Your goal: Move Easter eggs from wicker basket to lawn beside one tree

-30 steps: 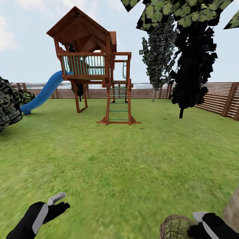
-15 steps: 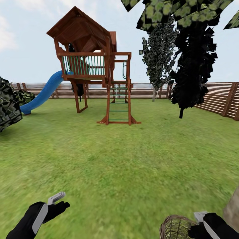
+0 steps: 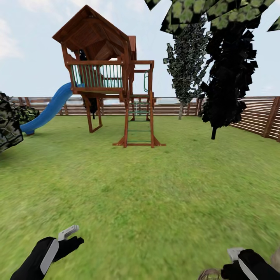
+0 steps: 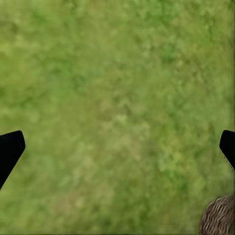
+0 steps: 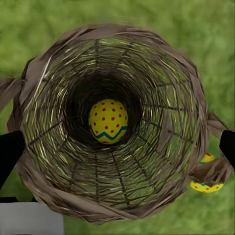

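Note:
Through the right wrist view I look straight down into the wicker basket (image 5: 161,103). One yellow Easter egg (image 5: 108,121) with red dots and a blue-green zigzag lies at its bottom. Outside the basket, another egg (image 5: 205,186) lies on the lawn (image 3: 147,186), partly hidden by a handle loop. My right gripper (image 5: 117,149) is open above the basket mouth, holding nothing. My left gripper (image 3: 72,238) is open over bare grass, with the basket (image 4: 220,218) off to one side. Only a sliver of the basket's rim (image 3: 212,274) shows at the head view's bottom edge, beside my right gripper (image 3: 236,257).
A pale tree trunk (image 3: 277,256) stands just right of the basket, under light-green leaves (image 3: 210,15). Far ahead are a wooden playhouse (image 3: 109,74) with a blue slide (image 3: 48,111), a black-leaved tree (image 3: 229,77), a dark bush (image 3: 7,122) and the slatted fence (image 3: 256,114). Open grass lies between.
The head camera has shifted, so the basket and trunk sit lower and are mostly cut off. Both arms hold about the same pose.

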Motion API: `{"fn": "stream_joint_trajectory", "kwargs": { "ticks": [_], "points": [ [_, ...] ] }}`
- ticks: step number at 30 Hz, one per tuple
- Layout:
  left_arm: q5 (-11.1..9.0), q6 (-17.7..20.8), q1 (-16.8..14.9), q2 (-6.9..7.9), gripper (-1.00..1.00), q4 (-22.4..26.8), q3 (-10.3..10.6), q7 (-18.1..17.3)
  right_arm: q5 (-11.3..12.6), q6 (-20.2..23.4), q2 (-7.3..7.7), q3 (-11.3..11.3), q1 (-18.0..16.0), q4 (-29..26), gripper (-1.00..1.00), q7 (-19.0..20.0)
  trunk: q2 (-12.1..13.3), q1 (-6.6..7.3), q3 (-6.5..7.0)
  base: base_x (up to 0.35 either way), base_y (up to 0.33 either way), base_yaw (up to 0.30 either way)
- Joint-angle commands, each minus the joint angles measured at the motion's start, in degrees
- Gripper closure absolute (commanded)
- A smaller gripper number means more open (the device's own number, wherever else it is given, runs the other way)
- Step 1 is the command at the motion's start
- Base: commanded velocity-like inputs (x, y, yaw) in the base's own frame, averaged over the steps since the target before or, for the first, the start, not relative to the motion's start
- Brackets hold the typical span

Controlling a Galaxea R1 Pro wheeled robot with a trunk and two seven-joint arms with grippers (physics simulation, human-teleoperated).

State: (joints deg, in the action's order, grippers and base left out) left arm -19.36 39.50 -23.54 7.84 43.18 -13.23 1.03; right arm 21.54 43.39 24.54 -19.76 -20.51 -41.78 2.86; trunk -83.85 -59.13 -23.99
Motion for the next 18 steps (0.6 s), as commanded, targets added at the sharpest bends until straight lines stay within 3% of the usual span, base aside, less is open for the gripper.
{"fn": "stream_joint_trajectory", "kwargs": {
  "ticks": [1, 8, 13, 18],
  "points": [
    [-0.33, 0.31, -0.03, -0.02, -1.0, 0.06, -0.12, 0.11, -0.34, 0.2, 0.07, -0.19, -0.05, -0.06, -1.0, 0.3, -0.04, -0.03, -0.07, 0.338, 0.0, 0.0],
    [-0.33, 0.36, -0.02, -0.04, -1.0, 0.06, -0.11, 0.11, -0.35, 0.2, 0.07, -0.19, -0.05, -0.06, -1.0, 0.3, -0.04, -0.03, -0.07, 0.321, 0.0, 0.0],
    [-0.33, 0.45, -0.02, -0.1, -1.0, 0.06, -0.05, 0.08, -0.35, 0.2, 0.07, -0.19, -0.05, -0.06, -1.0, 0.3, -0.04, -0.03, -0.07, 0.064, 0.0, 0.0],
    [-0.33, 0.57, -0.02, -0.09, -1.0, 0.06, -0.04, 0.11, -0.32, 0.2, -0.01, -0.2, -0.05, -0.07, -1.0, 0.3, -2.04, -1.13, -0.97, 0.005, 0.0, 0.0]
  ]
}}
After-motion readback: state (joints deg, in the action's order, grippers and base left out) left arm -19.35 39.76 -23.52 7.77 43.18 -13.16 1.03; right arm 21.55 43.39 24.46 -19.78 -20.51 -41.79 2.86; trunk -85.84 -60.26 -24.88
